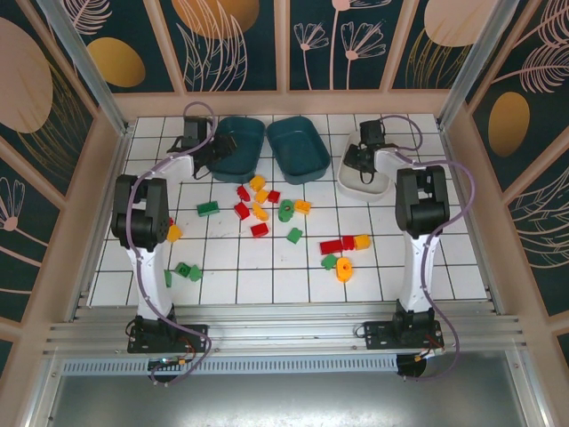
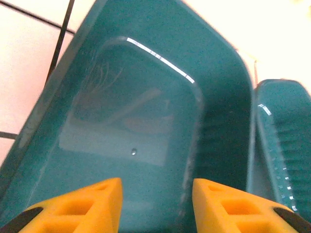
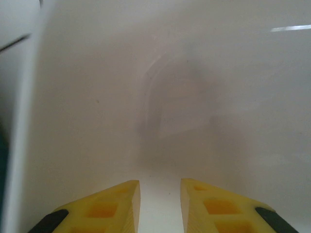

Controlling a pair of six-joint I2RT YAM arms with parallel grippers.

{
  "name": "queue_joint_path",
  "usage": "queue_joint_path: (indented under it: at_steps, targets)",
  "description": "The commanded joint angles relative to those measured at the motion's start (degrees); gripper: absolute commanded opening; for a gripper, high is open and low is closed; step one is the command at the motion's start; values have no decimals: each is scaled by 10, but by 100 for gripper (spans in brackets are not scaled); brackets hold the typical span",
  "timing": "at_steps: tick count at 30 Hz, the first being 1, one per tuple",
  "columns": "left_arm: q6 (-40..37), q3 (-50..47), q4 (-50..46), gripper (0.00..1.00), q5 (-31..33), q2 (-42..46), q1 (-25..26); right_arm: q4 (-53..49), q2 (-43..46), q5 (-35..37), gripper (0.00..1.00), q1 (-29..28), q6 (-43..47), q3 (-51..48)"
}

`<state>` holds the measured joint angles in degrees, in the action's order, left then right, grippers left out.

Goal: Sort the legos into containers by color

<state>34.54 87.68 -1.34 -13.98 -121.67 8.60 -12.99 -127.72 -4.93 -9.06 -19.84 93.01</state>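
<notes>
**Both grippers hang over tubs with nothing held; the legos lie loose on the table.**

Top view: the left gripper hangs at the left rim of the left teal tub, and the middle teal tub sits just beside that tub. The right gripper is over the white tub. Red, green and yellow-orange legos are scattered on the tiled table, in front of the 3 tubs. Left wrist view: the 2 left fingers stand moderately apart above the left teal tub's floor, gripping nothing and touching nothing. Right wrist view: the 2 right fingers keep a narrower gap, also gripping nothing, low inside the white tub.
</notes>
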Motion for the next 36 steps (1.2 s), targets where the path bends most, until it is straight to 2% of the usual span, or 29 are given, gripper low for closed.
queue_joint_path:
  at_steps: [1, 13, 23, 36]
  targets:
    - [-22, 16, -29, 41, 7, -28, 6, 3, -14, -61, 29, -14, 15, 50]
    - [6, 36, -12, 38, -30, -70, 27, -85, -129, -138, 30, -37, 75, 254]
    - [12, 37, -7, 38, -43, -71, 34, -22, -127, -175, 30, -48, 22, 213]
    - [-3, -21, -14, 37, -31, -11, 34, 65, -141, -117, 27, -53, -123, 204]
